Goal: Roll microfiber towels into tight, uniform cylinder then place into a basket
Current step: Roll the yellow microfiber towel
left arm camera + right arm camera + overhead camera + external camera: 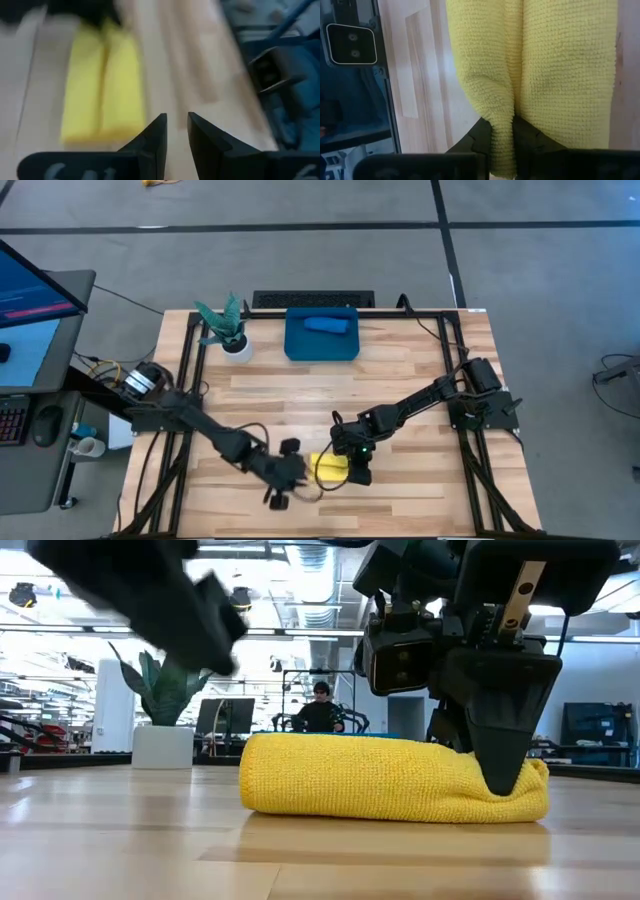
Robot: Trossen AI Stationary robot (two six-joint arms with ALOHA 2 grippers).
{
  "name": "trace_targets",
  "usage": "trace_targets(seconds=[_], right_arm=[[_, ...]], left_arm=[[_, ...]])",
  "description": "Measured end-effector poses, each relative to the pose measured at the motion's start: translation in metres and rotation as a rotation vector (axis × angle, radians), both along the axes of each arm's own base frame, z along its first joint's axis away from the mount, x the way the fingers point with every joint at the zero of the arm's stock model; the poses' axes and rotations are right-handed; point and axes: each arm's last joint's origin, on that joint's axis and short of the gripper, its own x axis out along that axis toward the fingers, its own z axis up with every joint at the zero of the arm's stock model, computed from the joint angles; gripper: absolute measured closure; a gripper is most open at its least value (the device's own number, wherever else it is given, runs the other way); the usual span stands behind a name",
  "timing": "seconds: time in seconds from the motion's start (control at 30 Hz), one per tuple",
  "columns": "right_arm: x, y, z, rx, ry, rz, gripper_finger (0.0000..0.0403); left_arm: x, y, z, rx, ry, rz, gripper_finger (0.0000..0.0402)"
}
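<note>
The yellow towel (331, 468) lies folded into a thick roll near the front edge of the tabletop (400, 380). The right claw (501, 142) pinches a fold of it between nearly closed fingers. The left claw (176, 132) hovers just beside the roll, fingers narrowly apart and holding nothing. The blue towel (327, 324) sits rolled in the teal basket (300, 345) at the back, beside a potted plant (230, 330).

The rolled towel (390, 778) is showing a bright plain yellow. The basket (322, 340) is appearing teal-blue, and the towel roll (327, 324) inside it is looking medium blue. The plant pot (238, 348) is showing white under green leaves. The table (300, 395) is showing pale wood stripes.
</note>
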Motion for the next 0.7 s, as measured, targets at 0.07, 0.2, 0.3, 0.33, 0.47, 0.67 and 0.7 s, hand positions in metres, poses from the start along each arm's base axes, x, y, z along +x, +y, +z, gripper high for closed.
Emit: trace_targets(seconds=[0.07, 0.2, 0.3, 0.33, 0.47, 0.67, 0.7], right_arm=[[0.0, 0.0, 0.0, -0.001, 0.0, -0.001, 0.0343], [0.0, 0.0, 0.0, -0.004, -0.001, -0.002, 0.0343], [0.0, 0.0, 0.0, -0.007, 0.0, -0.003, 0.0343], [0.0, 0.0, 0.0, -0.008, 0.002, -0.003, 0.0343], [0.0, -0.001, 0.0, -0.01, 0.009, -0.003, 0.0343], [-0.001, -0.001, -0.001, -0.012, 0.014, -0.003, 0.0343], [-0.001, -0.001, -0.001, -0.011, 0.015, -0.004, 0.0343]], left_arm=[[0.001, -0.008, 0.003, 0.02, -0.078, -0.049, 0.0335], [0.008, -0.007, 0.001, 0.037, -0.122, -0.058, 0.0335], [0.014, 0.0, -0.012, 0.059, -0.09, -0.035, 0.0335], [0.018, 0.002, -0.016, 0.054, -0.094, -0.034, 0.0335], [0.028, 0.006, -0.032, 0.067, -0.097, -0.076, 0.0335], [0.032, 0.013, -0.035, 0.129, -0.108, -0.011, 0.0335], [0.032, 0.015, -0.035, 0.132, -0.103, -0.007, 0.0335]])
